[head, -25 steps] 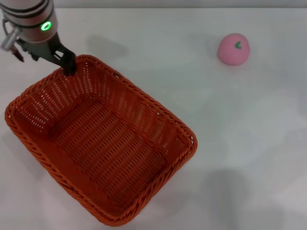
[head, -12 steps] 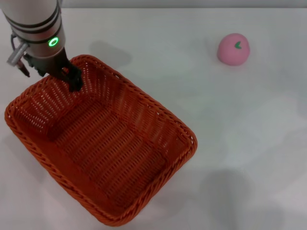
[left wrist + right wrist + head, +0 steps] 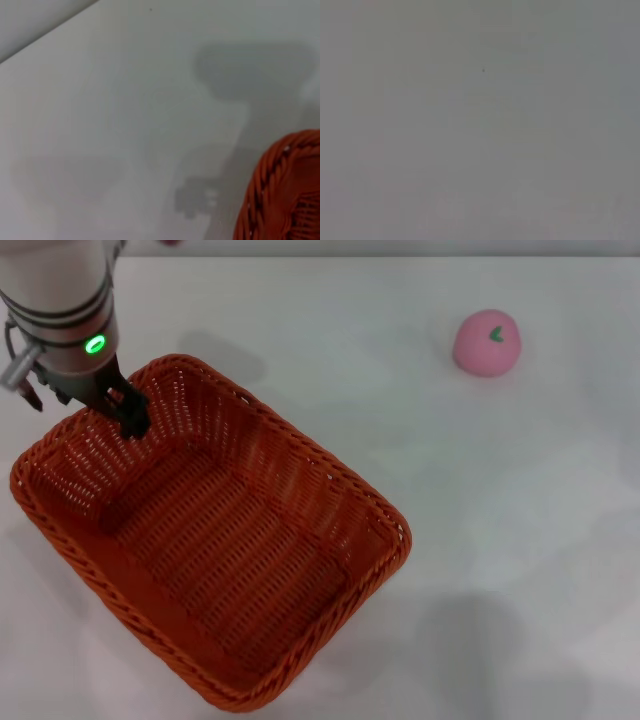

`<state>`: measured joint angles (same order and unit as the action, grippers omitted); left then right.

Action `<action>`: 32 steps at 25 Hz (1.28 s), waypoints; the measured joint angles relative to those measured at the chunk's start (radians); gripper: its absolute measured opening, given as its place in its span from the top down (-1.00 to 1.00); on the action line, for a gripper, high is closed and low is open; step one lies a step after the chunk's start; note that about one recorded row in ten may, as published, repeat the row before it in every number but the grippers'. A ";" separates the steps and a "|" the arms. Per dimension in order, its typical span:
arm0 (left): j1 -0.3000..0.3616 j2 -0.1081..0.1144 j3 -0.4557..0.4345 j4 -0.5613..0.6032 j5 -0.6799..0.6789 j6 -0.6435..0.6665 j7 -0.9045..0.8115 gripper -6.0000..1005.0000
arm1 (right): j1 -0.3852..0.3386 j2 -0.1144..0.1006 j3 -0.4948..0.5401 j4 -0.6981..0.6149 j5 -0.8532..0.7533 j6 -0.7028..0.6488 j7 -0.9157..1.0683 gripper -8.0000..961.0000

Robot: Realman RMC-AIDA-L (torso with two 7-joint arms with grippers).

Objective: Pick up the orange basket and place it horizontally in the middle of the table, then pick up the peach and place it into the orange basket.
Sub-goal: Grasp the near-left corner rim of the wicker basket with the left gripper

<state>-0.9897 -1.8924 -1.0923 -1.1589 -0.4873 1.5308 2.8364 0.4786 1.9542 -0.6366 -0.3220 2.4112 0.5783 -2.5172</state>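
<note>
I have the left gripper (image 3: 128, 412) at the far rim of the orange basket (image 3: 215, 540), straddling it for lifting; it is open, not gripping yet.

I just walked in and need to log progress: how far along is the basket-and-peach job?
Nothing is finished yet. The large orange woven basket sits diagonally at the left of the white table. In hand: the left hand is at the basket's far rim. Left: centre the basket horizontally, then put the round pink peach, far right, inside.

White table (image 3: 330, 360): orange basket (image 3: 210, 540) lying diagonal, peach (image 3: 487, 342) well apart, prob. upright.
</note>
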 joint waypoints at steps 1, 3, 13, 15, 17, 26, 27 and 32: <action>0.000 -0.003 0.009 0.003 0.001 -0.005 0.000 -0.47 | 0.000 0.000 0.000 0.000 0.000 0.000 0.000 -0.81; -0.001 -0.010 0.018 0.006 0.004 -0.016 0.000 -0.47 | 0.000 0.000 -0.003 0.000 0.000 0.000 0.000 -0.81; 0.055 -0.038 0.009 0.013 0.061 -0.064 -0.002 -0.46 | -0.003 0.002 -0.004 0.000 -0.003 0.001 0.000 -0.81; 0.065 -0.042 0.008 0.008 0.071 -0.067 -0.003 -0.46 | -0.004 0.002 -0.004 0.000 -0.003 0.002 0.000 -0.81; 0.075 -0.053 -0.004 0.005 0.093 -0.069 -0.004 -0.43 | -0.005 0.002 -0.005 0.000 -0.003 0.003 0.000 -0.81; 0.121 -0.076 -0.032 -0.021 0.131 -0.097 -0.003 -0.22 | -0.004 0.003 -0.004 0.000 -0.003 0.005 0.001 -0.81; 0.124 -0.077 -0.032 -0.021 0.131 -0.100 -0.003 -0.19 | -0.004 0.003 -0.003 0.000 -0.003 0.005 0.001 -0.81; 0.140 -0.081 -0.032 -0.024 0.138 -0.115 -0.004 -0.06 | -0.003 0.003 -0.003 0.000 -0.003 0.005 0.002 -0.81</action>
<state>-0.8495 -1.9739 -1.1243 -1.1831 -0.3492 1.4156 2.8326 0.4755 1.9574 -0.6397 -0.3221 2.4082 0.5837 -2.5157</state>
